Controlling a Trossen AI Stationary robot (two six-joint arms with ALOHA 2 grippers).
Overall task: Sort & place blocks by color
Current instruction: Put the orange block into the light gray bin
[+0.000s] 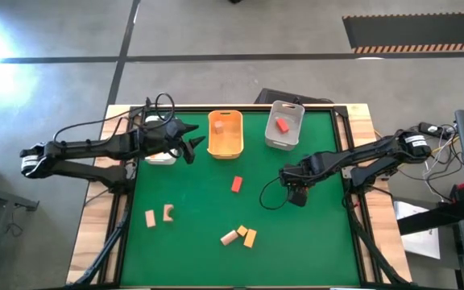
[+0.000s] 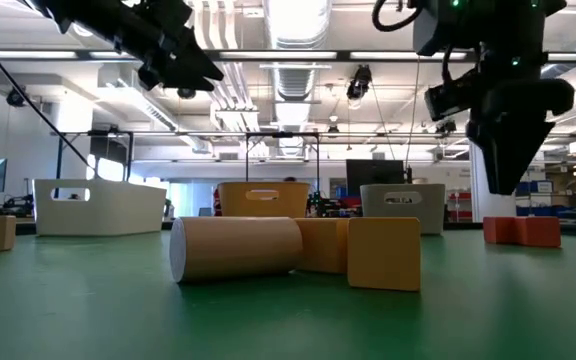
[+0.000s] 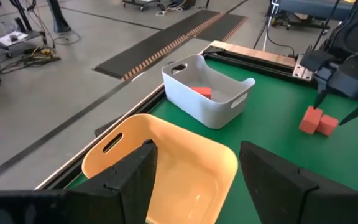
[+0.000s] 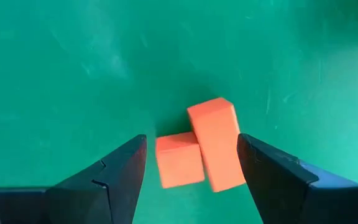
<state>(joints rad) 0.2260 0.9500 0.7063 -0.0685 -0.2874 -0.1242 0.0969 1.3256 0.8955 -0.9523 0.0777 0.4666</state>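
Two red blocks, a cube (image 4: 179, 160) and a short bar (image 4: 216, 143), lie touching on the green table (image 1: 236, 184). My right gripper (image 4: 191, 140) hangs open above them, pointing down (image 2: 508, 170), one finger on each side and touching neither. Another red block (image 1: 282, 125) lies in the grey bin (image 1: 284, 125). My left gripper (image 3: 197, 180) is open and empty, raised at the orange bin (image 1: 225, 133). Two tan blocks (image 1: 150, 217) (image 1: 168, 212), a tan cylinder (image 1: 229, 237) and two yellow-orange blocks (image 1: 246, 234) rest on the table.
A white bin (image 1: 159, 155) sits partly under my left arm at the table's far left. The three bins line the far edge. The table's near right corner is bare green mat (image 1: 312, 242). Cables trail off the table's right side.
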